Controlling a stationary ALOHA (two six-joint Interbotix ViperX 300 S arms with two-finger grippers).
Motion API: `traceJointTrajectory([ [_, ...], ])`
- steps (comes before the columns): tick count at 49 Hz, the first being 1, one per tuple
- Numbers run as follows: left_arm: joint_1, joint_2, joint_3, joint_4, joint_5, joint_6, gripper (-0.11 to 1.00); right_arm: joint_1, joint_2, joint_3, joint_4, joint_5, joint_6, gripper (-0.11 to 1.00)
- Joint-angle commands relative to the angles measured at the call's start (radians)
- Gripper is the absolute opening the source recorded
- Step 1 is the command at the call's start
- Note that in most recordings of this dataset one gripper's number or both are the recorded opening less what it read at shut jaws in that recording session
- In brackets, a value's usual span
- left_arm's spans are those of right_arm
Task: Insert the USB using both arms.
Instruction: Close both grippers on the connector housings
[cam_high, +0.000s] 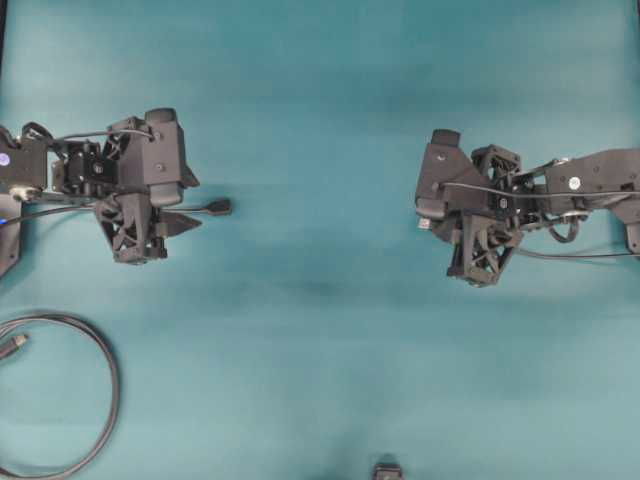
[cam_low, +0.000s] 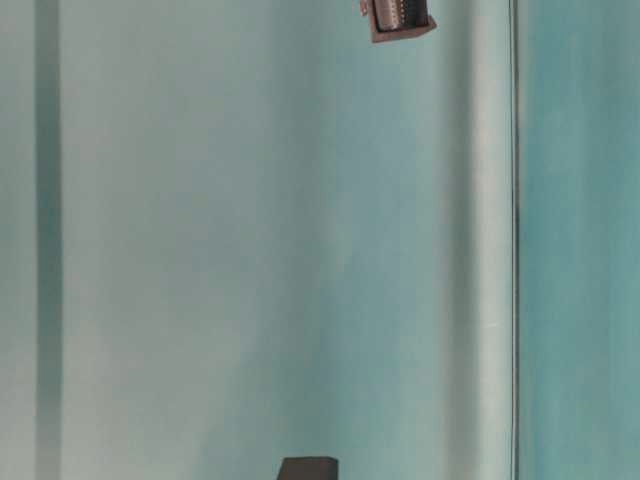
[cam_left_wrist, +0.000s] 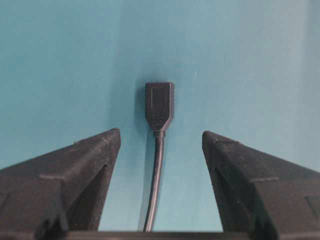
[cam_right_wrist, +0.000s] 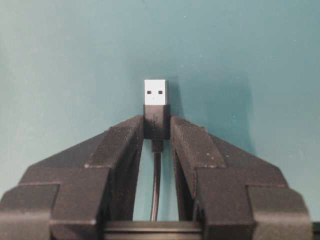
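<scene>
On the teal bench, your left claw (cam_left_wrist: 160, 190) stands wide over the socket end (cam_left_wrist: 160, 106) while your right claw (cam_right_wrist: 157, 131) pinches the USB (cam_right_wrist: 156, 107).

Left first: the fingers straddle the thin cable (cam_left_wrist: 155, 185), the socket lying beyond the tips toward 12 o'clock in the wrist view, untouched; settle them onto the socket body itself before clenching, so it cannot swivel. Overhead, that arm reaches toward 3 o'clock. Right: the arm reaches toward 9 o'clock, fingertips pressed on the plug's dark body, silvery tip projecting clear. Keep it square, level with the socket mouth.
</scene>
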Motion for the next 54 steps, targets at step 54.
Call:
traceJointTrajectory([
  [54, -0.002, 0.161, -0.064, 0.006, -0.057, 0.006, 0.65, 0.031, -0.006, -0.026, -0.028, 0.058, -0.003, 0.22],
])
